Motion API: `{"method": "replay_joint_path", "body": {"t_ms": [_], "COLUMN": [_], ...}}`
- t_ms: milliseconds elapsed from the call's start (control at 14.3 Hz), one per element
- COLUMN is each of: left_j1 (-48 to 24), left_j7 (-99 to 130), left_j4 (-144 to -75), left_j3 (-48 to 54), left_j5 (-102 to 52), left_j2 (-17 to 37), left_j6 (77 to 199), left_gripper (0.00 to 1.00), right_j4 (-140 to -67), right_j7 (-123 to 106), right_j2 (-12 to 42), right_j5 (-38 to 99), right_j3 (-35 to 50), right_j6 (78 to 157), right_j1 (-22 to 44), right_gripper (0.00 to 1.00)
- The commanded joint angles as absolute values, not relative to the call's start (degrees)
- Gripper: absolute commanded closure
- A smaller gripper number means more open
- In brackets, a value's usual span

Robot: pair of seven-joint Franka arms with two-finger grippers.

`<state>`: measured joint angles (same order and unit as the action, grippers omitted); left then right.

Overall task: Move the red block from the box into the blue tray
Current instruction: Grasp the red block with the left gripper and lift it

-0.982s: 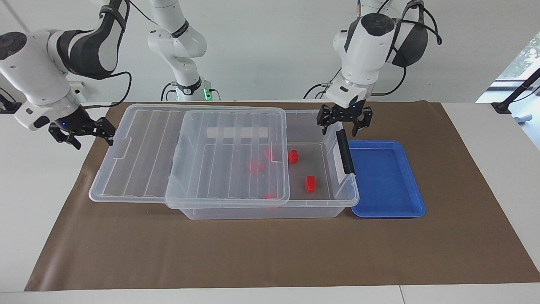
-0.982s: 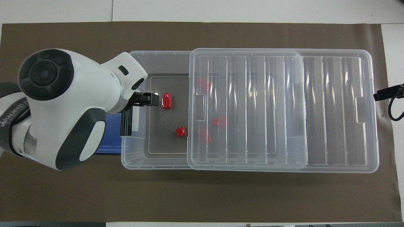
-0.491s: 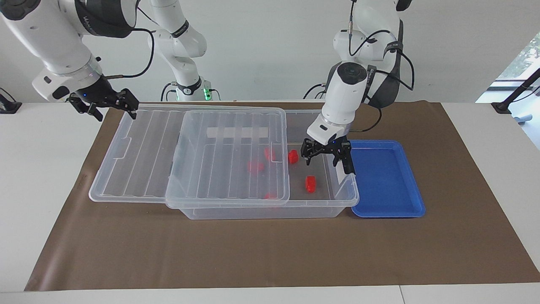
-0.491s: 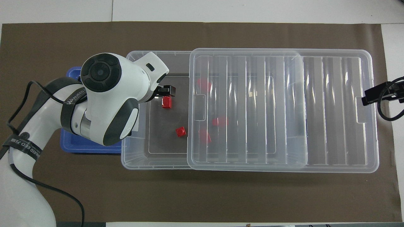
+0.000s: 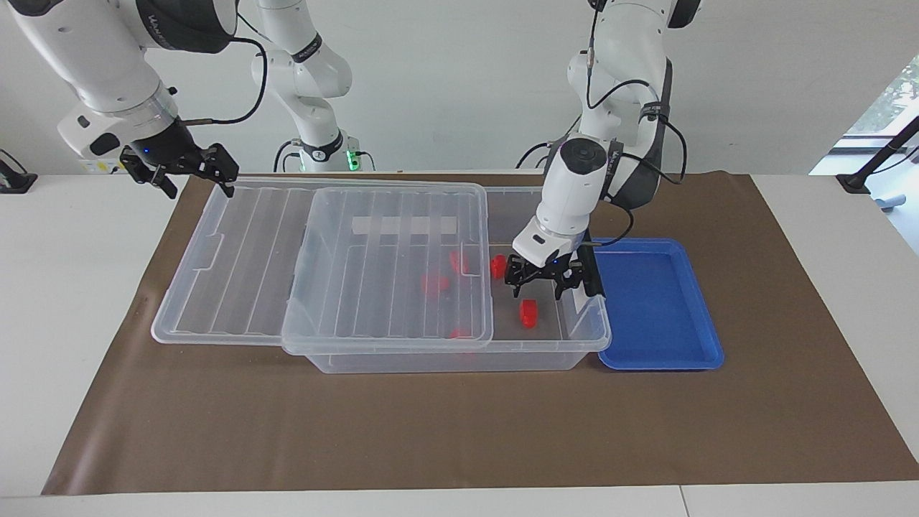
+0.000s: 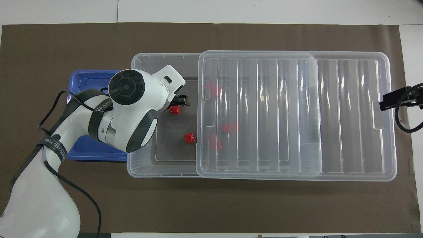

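Over the uncovered end of the large clear plastic box point(image 5: 445, 345), your left gripper point(image 5: 540, 281) has dropped in.
Its jaws stand wide around nothing yet; the small red plastic block point(image 5: 528, 313) lies just below on the box floor, the shallow blue plastic tray point(image 5: 664, 359) beside the box. Your right gripper point(image 5: 188, 172), open, waits over the slid-back lid's end.

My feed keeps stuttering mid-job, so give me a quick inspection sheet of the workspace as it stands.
Surface: brown paper mat on a white table.
Job's things: large clear plastic box, its ribbed lid slid toward the right arm's end; small red plastic blocks inside, two uncovered; shallow blue plastic tray beside the box holds nothing.
Clutter: nothing seen.
Grippers: left gripper open, inside the box's uncovered end above a red block; right gripper open, waiting over the lid's end.
Cables: black cables along both arms.
Surroundings: white wall.
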<state>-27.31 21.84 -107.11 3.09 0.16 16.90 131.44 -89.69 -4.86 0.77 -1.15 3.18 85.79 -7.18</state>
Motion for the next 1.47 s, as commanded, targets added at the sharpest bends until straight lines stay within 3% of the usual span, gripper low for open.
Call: {"method": "replay_joint_path", "body": {"t_ms": [0, 351, 421, 491, 841, 1402], "left_j1": [-29.4, -28.8, -28.8, -28.9, -28.9, -28.4], "left_j7": [22.3, 22.4, 22.8, 25.7, 29.2, 27.9], "left_j4": [-108.7, -113.3, -113.2, -112.9, -112.6, -108.6], "left_j3": [2.2, 2.0, 2.0, 1.9, 1.9, 1.8], "left_j5": [1.1, 1.1, 1.1, 1.1, 1.5, 1.5], "left_j2": [19.7, 19.7, 19.7, 19.7, 18.1, 6.9], "left_j6": [134.3, 140.2, 140.2, 140.1, 139.4, 121.9], "left_gripper": [0.09, 0.11, 0.33, 0.99, 1.0, 1.0], "right_j4": [-91.4, -91.0, -91.0, -91.0, -91.0, -90.9], "right_j7": [-4.0, -4.0, -4.0, -4.0, -4.0, -4.0], "right_j2": [-0.2, 0.2, 0.2, 0.2, 0.1, 0.2], "right_j5": [-1.6, -1.5, -1.5, -1.5, -1.5, -1.5], "right_j3": [3.3, 3.4, 3.3, 3.4, 3.1, 3.0], "right_j6": [87.6, 87.6, 87.6, 87.6, 87.6, 87.6], "right_j1": [-6.9, -7.0, -7.0, -6.9, -7.0, -7.0], "right_gripper": [0.0, 0.0, 0.0, 0.0, 0.0, 0.0]}}
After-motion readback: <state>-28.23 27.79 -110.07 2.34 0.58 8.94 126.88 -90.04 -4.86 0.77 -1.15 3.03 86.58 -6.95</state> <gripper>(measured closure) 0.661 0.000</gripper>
